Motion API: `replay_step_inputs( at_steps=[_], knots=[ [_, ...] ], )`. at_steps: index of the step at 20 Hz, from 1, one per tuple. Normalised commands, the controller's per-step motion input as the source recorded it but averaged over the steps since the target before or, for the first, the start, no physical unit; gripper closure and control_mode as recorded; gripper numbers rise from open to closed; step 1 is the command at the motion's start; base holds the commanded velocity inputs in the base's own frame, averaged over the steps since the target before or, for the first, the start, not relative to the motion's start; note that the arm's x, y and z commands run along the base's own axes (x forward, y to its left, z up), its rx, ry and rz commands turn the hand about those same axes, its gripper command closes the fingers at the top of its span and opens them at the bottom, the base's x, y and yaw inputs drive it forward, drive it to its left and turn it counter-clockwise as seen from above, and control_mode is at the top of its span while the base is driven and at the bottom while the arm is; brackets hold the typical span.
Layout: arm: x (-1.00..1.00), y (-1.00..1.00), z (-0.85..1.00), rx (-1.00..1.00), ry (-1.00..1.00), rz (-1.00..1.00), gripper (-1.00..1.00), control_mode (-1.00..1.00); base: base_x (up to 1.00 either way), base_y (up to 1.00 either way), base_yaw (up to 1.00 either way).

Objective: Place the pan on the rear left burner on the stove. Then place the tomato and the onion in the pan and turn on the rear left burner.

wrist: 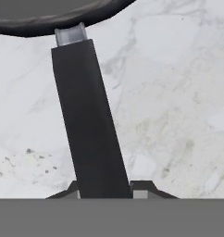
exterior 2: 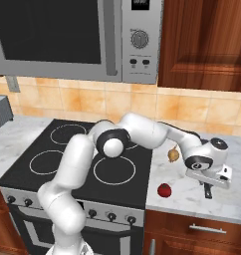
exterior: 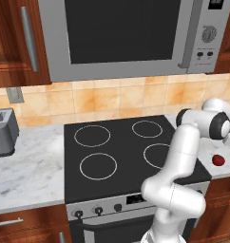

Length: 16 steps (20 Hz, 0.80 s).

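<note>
The pan [wrist: 40, 21] lies on the marble counter right of the stove [exterior: 121, 147], its dark rim at the top of the hand view. Its straight black handle [wrist: 88, 120] runs down between my fingertips, which press against both of its sides. My gripper [wrist: 107, 190] is shut on that handle; from the right base view the gripper [exterior 2: 208, 183] sits low over the counter and hides most of the pan. The red tomato [exterior 2: 165, 190] rests on the counter near the stove's front right corner. The yellow-brown onion [exterior 2: 173, 156] lies behind it. The rear left burner [exterior: 92, 135] is bare.
A microwave [exterior: 126, 33] hangs above the stove. A toaster [exterior: 3, 133] stands on the left counter. Black knobs [exterior: 99, 210] line the silver front panel. My arm stretches across the stove's right burners towards the right counter.
</note>
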Motion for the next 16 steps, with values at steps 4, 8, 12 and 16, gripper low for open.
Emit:
replay_step_inputs(
  at_steps=[4,8,12,16],
  knots=[
    [0.00,0.00,0.16,0.00,-0.11,0.00,1.00,-1.00,0.00,0.00,0.00],
    [0.00,0.00,0.31,0.00,-0.06,0.00,1.00,-1.00,0.00,0.00,0.00],
    [-0.12,0.00,0.48,-0.03,-0.04,0.00,1.00,-1.00,0.00,0.00,0.00],
    [-0.20,0.01,0.48,-0.06,-0.01,0.00,1.00,-1.00,0.00,0.00,0.00]
  ],
)
